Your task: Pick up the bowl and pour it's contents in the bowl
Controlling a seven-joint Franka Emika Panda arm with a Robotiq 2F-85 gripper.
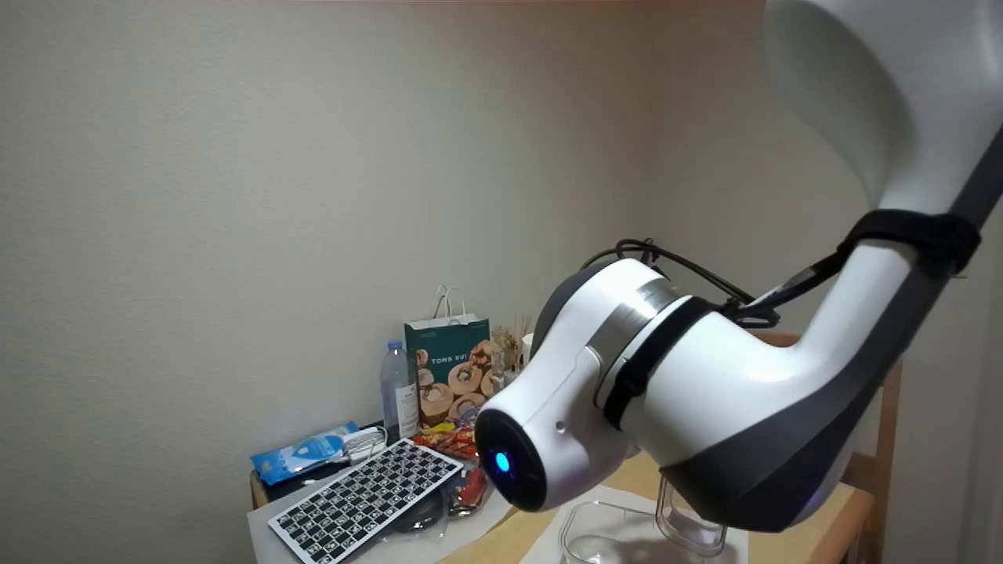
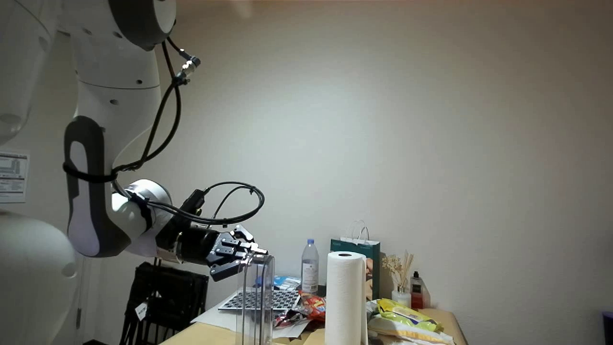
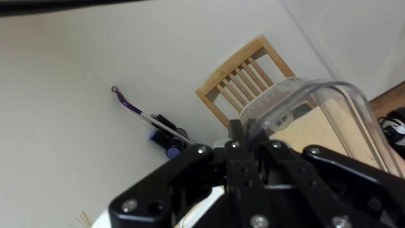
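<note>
Wrist view: jaws doing what?

– Closed on a clear container (image 3: 333, 125), pinching it by the edge.

How's it sitting?

– In an exterior view the clear container (image 2: 255, 302) is on end, long sides upright, jaws at its top. Lower end runs out of shot, so can't tell if it touches the tabletop (image 2: 210, 335). There's a paper towel roll (image 2: 345, 302) near it, apart.

Other container?

– In an exterior view, a second clear container (image 1: 607, 525) on a white sheet (image 1: 550, 542), between the checkered board (image 1: 364, 501) and the tabletop corner by the chair (image 1: 887, 415). Held one shows just beside it; touching or apart, can't tell. The arm (image 1: 736, 423) hides the jaws there.

Anything inside the second?

– Roundish clear shape, partly out of shot, can't make out what.

Background stuff?

– A bottle (image 1: 400, 395) and paper bag (image 1: 447, 356), side by side along the tabletop's back edge, red packets (image 1: 447, 444) in front.
</note>
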